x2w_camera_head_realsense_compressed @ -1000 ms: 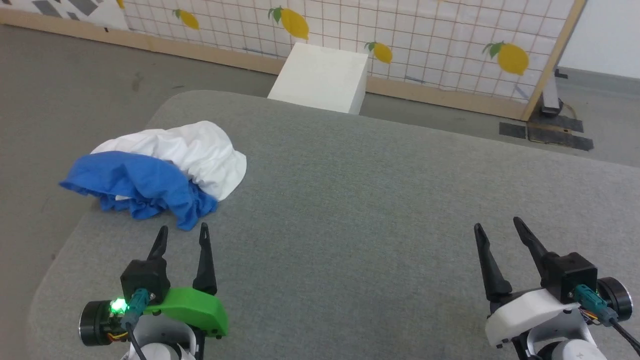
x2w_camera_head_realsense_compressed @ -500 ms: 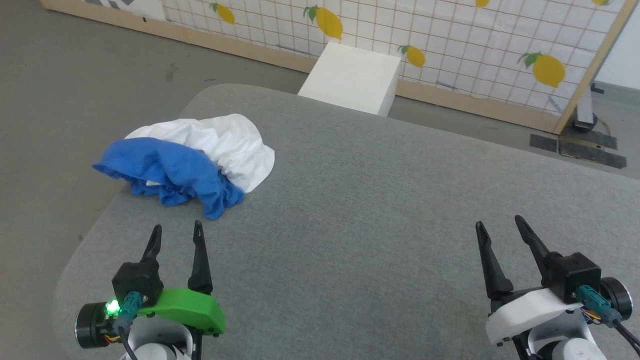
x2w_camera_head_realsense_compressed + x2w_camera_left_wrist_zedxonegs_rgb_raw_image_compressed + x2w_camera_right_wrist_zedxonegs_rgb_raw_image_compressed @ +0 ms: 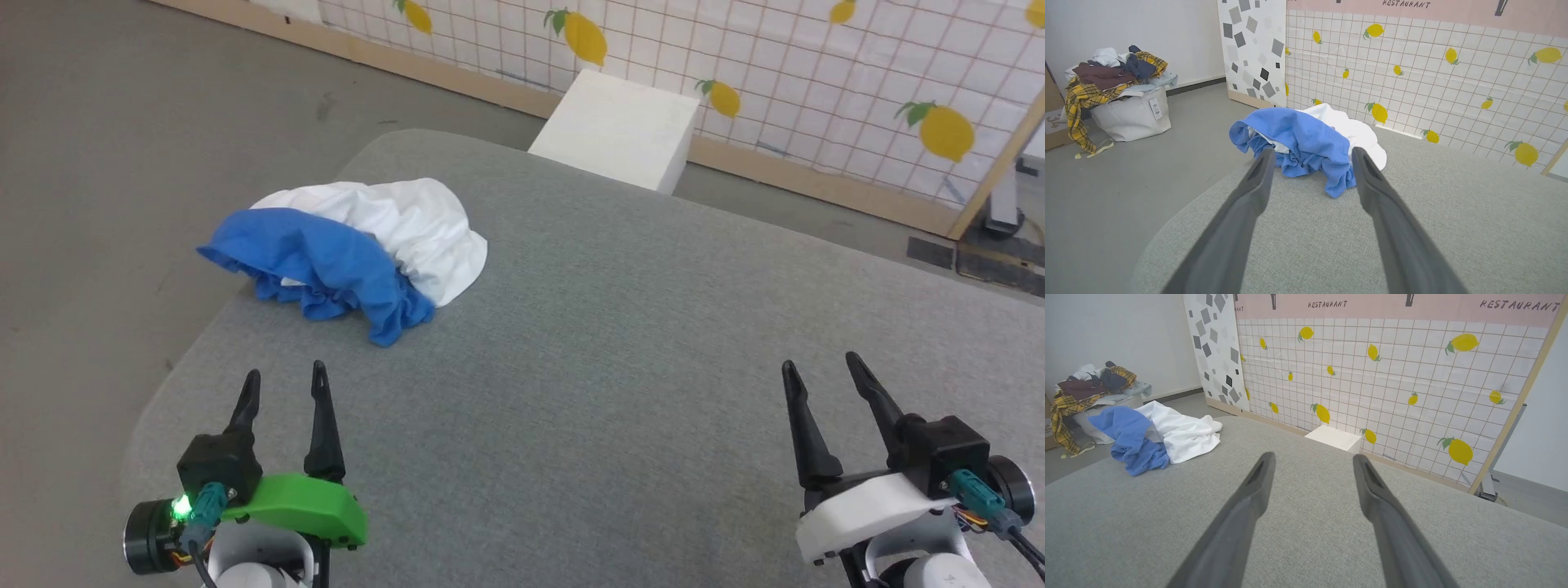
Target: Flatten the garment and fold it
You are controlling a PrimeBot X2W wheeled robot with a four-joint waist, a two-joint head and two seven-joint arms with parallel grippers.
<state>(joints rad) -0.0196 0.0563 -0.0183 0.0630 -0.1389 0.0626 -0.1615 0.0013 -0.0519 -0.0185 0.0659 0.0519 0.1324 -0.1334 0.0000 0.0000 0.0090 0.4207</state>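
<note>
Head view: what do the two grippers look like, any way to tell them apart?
Left gripper: two long tapered black fingers, black block, bright green wrist cover, lit green LED, teal cable plug. Right gripper: same fingers and block, but white wrist cover, teal plug with coloured wires.

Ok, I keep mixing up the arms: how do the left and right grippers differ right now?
The left gripper has a green wrist cover; the right gripper has a white one. The left sits just short of the crumpled garment; the right is far from it. Both are open and empty.
</note>
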